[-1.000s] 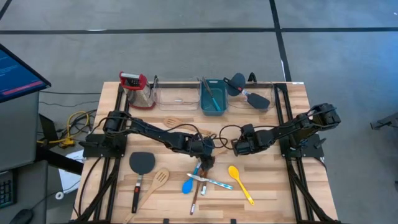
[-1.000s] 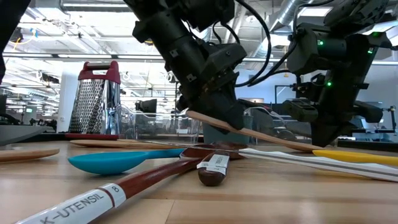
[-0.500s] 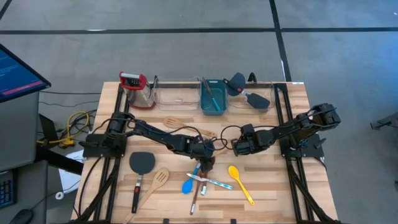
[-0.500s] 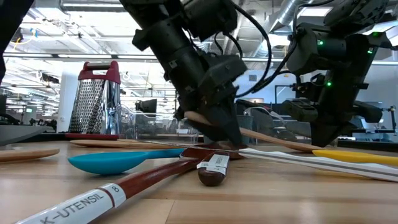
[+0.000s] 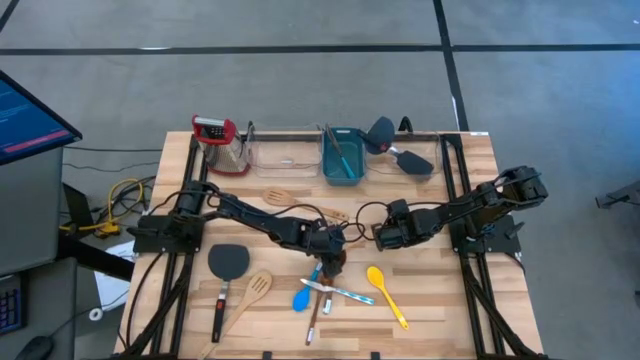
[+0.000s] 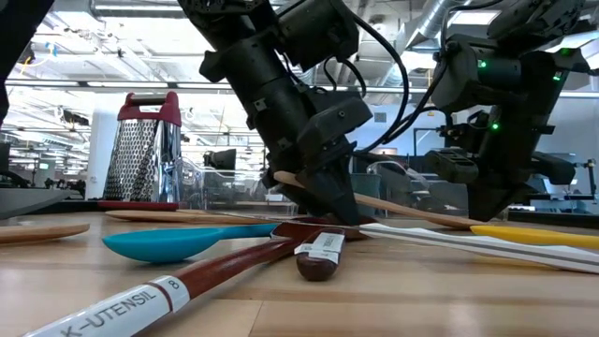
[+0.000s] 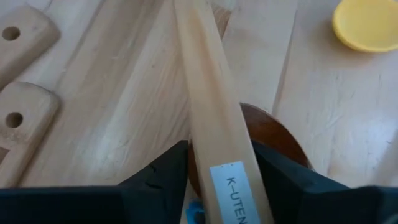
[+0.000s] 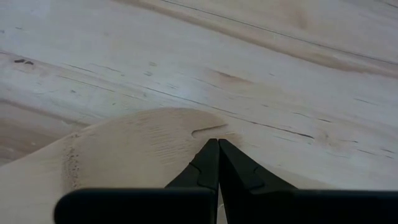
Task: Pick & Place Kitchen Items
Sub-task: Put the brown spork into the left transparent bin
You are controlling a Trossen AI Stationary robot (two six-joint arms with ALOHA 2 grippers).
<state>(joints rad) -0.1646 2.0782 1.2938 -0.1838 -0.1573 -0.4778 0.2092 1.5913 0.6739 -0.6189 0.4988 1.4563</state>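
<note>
Lowered since a second ago, the left hand is now around the pale wooden spatula [image 7: 211, 124], which has stayed where it was, and the hand [image 6: 323, 192] has been swung a little more upright over the pile. The flat handle lies between the two closing dark fingers [image 7: 155, 180] of that hand, near a white label, above the bowl of a dark-brown wooden spoon [image 7: 277, 140]; the handle slopes away from the fingers, and in the low view its far end is seen passing towards the right hand [image 6: 496, 201]. A stiff, light piece of wood is to be expected, smooth enough to pivot in a narrow pinch, so a hold nearer the middle of the handle would be judged steadier than one at the end. Around it, at the middle of the worktop, a blue spoon [image 5: 302, 297], a yellow spoon [image 5: 385, 293] and a pale slotted spatula [image 5: 252, 294] are laid loosely, some crossing one another. The right hand is held just beside the left, its fingertips pressed together on nothing over a pale wooden blade [image 8: 130, 146]. Further back a teal tub [image 5: 342, 155] is set between clear bins [image 5: 285, 155], with a grater [image 5: 222, 143] beside them.
</note>
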